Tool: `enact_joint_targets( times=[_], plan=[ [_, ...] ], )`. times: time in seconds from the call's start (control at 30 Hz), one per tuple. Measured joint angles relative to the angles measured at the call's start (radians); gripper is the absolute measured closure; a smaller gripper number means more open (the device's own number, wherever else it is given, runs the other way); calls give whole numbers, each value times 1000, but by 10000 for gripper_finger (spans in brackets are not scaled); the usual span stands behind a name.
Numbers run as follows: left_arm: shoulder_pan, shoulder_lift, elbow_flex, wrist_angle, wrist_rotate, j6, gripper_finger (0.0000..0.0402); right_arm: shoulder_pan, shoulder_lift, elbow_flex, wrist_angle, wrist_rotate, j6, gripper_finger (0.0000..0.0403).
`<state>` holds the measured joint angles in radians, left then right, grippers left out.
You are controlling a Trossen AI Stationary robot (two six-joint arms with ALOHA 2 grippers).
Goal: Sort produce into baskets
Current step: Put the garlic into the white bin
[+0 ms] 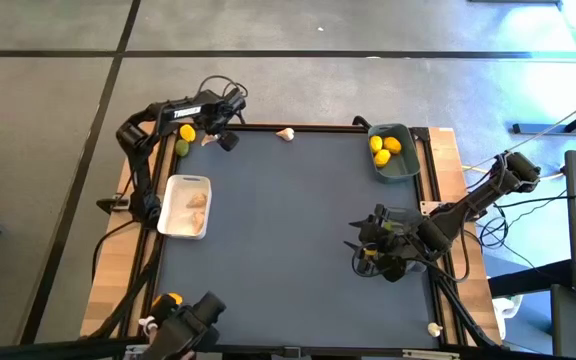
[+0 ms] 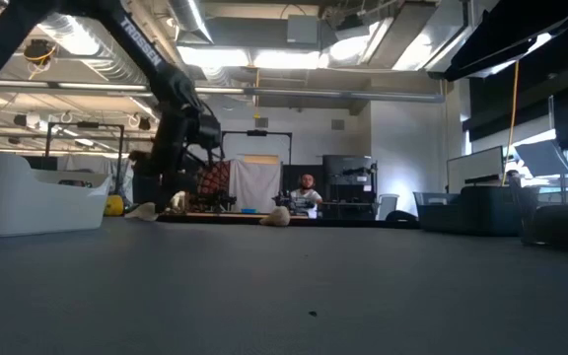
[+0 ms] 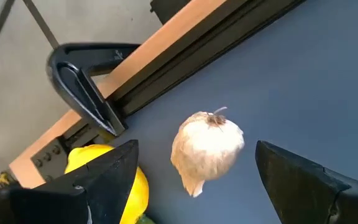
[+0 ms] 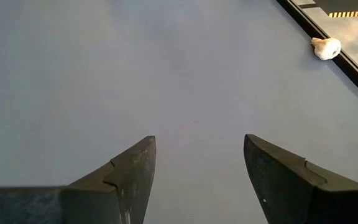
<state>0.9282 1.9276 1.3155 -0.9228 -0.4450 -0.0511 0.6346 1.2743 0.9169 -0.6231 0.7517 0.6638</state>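
Left arm poised over a garlic bulb at the table's far-left corner, sorting part done.

In the upper left of the high view the left gripper (image 1: pixel 218 137) hangs with its jaws spread wide and empty; its wrist view shows a garlic bulb (image 3: pixel 207 148) lying on the mat between the fingers, likely the next pick, with a lemon (image 3: pixel 114 182) just beside one finger. Below it the white basket (image 1: pixel 171 221) holds garlic, so bulbs probably belong there. At top centre another garlic bulb (image 1: pixel 285 133) lies loose by the far edge. Upper right, the blue-grey basket (image 1: pixel 408 165) keeps lemons together. At lower right the right gripper (image 1: pixel 376 250) waits, parted and holding nothing. White lettering runs along the left arm in the low view; I cannot read it surely.
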Motion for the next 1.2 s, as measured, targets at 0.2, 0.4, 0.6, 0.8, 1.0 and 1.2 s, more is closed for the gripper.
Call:
enact_joint_targets(
  times=[0.2,0.4,0.6,0.8,1.0,1.2],
  plan=[
    [24,47,0,-2,0,-3,93,0,0,0,0,0,0,162],
    [25,52,0,12,32,4,167,0,0,0,0,18,-5,162],
    [23,52,0,13,35,26,248,0,0,0,0,19,-15,162],
    [3,45,0,13,35,56,280,0,-1,0,0,19,-16,162],
    [-25,-32,0,-4,34,61,272,0,-1,0,0,19,-18,162],
    [-82,-167,0,-81,34,63,271,0,-1,0,0,19,-18,162]
  ],
)
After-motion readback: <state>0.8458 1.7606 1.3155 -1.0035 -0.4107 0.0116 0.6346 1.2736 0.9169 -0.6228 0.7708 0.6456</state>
